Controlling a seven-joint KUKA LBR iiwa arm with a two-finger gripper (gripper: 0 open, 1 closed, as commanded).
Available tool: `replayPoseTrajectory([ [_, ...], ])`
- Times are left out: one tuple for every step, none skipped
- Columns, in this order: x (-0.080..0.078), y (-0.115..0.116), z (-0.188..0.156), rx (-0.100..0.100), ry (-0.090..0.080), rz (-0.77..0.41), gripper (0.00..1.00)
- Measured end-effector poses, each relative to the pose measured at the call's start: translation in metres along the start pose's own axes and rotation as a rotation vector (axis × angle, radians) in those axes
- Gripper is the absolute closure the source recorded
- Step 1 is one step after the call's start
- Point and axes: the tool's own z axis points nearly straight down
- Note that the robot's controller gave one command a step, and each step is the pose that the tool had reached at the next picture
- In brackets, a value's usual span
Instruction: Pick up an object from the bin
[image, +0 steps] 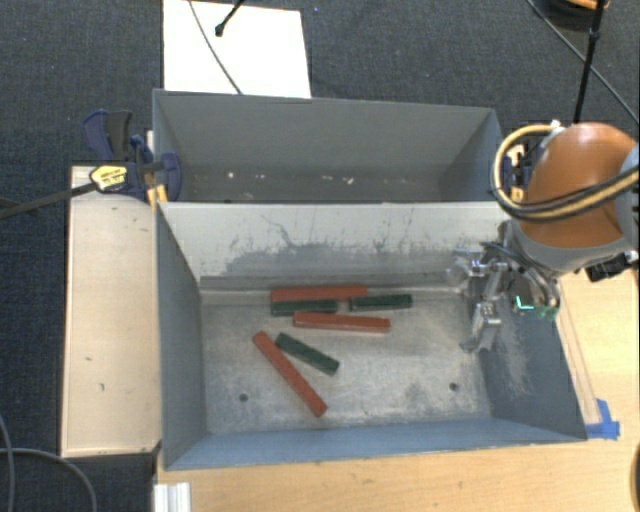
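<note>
My gripper (478, 335) hangs at the bin's right side, close to the right wall, its fingertips near the floor with nothing between them. The nearest things lie to its left: a dark green bar (381, 301) by the back wall and a red bar (341, 322) just in front of it. Both lie well apart from the fingers.
Further left lie another red bar (318, 294) along the back wall, a long red bar (289, 374) set diagonally, and a dark green bar (307, 354) beside it. The arm's orange cover and cables sit over the bin's right rim.
</note>
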Motion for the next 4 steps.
replayPoseTrajectory([
  [-0.019, 0.147, 0.102, -0.003, -0.002, -0.340, 0.00],
  [-0.026, 0.128, 0.069, 0.001, -0.010, -0.299, 0.00],
  [-0.028, 0.111, 0.070, 0.001, -0.009, -0.176, 0.00],
  [-0.021, 0.114, 0.101, -0.001, -0.005, -0.116, 0.00],
])
